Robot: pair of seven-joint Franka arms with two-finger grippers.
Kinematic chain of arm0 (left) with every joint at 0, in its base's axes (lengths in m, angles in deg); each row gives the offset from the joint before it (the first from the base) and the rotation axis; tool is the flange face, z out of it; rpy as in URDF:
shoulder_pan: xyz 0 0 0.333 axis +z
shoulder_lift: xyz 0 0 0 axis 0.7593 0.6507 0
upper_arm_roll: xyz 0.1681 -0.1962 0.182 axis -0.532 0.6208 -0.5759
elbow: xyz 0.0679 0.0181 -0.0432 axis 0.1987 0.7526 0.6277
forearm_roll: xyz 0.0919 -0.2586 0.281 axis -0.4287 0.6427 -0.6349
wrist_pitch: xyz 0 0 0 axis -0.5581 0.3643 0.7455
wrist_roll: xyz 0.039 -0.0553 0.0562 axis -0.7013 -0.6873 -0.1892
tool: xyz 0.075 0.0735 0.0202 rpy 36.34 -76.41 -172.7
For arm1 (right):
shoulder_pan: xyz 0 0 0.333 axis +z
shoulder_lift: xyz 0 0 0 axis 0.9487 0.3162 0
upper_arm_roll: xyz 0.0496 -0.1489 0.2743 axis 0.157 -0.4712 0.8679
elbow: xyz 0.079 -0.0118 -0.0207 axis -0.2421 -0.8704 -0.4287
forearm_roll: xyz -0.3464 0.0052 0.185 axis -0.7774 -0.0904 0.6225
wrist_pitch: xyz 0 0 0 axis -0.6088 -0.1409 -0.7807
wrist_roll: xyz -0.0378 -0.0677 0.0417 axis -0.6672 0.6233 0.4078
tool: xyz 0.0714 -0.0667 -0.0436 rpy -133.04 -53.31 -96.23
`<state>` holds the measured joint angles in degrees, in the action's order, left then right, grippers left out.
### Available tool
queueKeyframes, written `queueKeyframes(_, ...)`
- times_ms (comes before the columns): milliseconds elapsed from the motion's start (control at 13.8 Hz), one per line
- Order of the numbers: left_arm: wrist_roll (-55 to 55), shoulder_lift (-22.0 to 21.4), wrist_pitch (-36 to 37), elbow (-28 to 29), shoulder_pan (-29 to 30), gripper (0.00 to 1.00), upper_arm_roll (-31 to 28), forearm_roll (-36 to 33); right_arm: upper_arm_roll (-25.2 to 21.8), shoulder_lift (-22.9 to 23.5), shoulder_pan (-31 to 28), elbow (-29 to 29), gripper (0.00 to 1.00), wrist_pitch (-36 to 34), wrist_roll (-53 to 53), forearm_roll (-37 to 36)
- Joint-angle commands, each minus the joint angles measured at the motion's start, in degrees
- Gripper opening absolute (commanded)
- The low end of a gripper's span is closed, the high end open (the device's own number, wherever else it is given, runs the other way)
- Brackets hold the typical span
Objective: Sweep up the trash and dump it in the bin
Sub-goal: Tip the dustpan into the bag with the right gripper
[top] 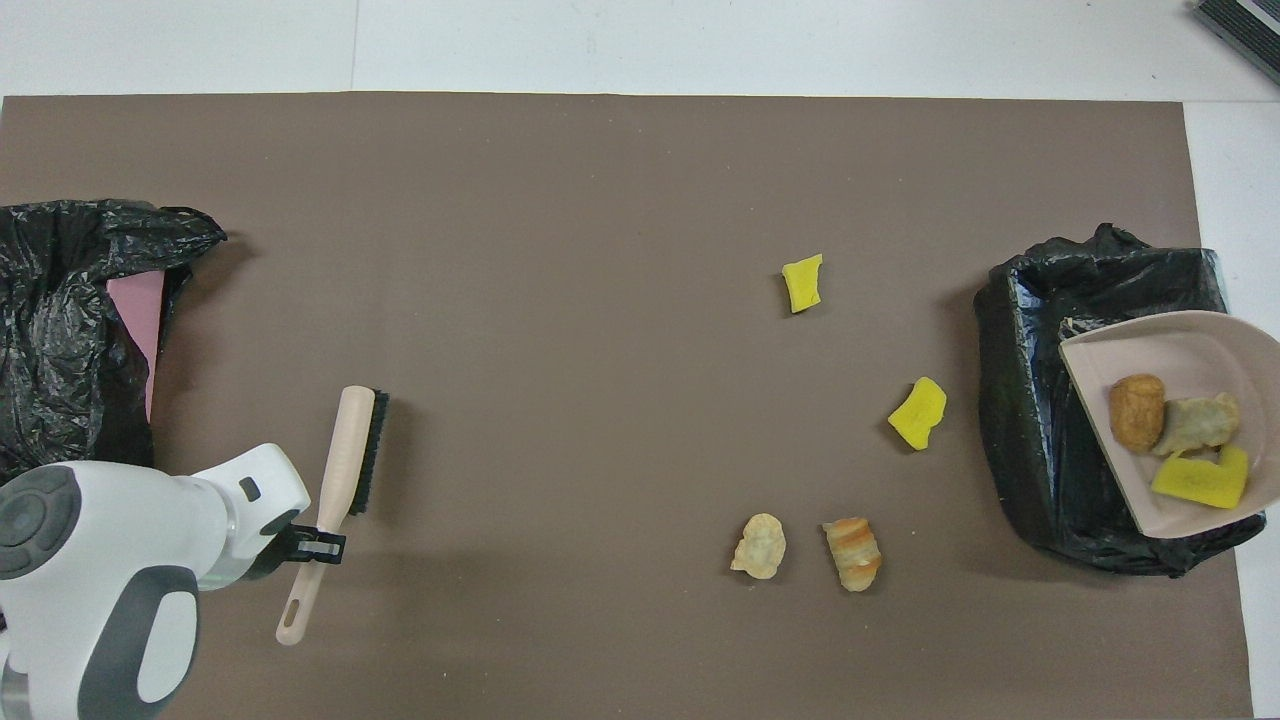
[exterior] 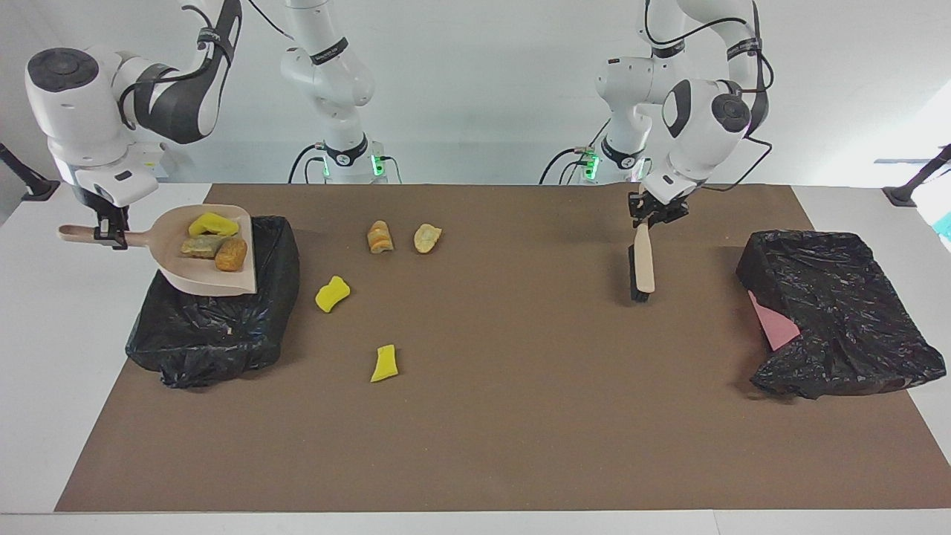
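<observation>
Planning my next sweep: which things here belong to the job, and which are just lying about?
Job: dustpan in the right gripper, carrying three scraps; bagged bin under it; brush in the left gripper; four scraps loose on the mat.
Lying about: second bagged bin at the left arm's end, pink patch showing.

White arms (exterior: 327,67), grey joints, black cables.
</observation>
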<state>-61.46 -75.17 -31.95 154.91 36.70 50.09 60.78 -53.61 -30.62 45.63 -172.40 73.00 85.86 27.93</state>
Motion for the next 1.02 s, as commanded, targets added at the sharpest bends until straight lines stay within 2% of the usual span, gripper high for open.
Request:
queueKeyframes(0,10.8,-1.9,-2.8,1.9,-9.1,0.00,-0.5,1.8,0.5,-2.0,-0.5,-2.0,0.00,1.2,1.6,-2.6)
queueKeyframes(290,29.0,-1.2,-8.1,2.5,-22.9,0.00,-0.5,1.8,0.6,-2.1,0.1,-2.0,0.00,0.7,0.7,-4.9)
queueKeyframes(580,44.0,-0.5,-12.0,3.0,-33.9,0.00,-0.5,1.8,0.6,-2.7,4.0,-2.9,0.00,-1.7,-7.3,-12.6)
queueKeyframes(726,50.6,1.2,-14.6,3.9,-37.2,0.00,-0.5,1.8,0.6,-3.9,4.8,-4.5,0.00,-3.1,-13.4,-14.9)
queueKeyframes(943,52.9,2.8,-17.6,5.3,-38.6,0.00,-0.5,1.8,0.6,-6.0,6.2,-7.2,0.00,-5.0,-20.0,-16.8)
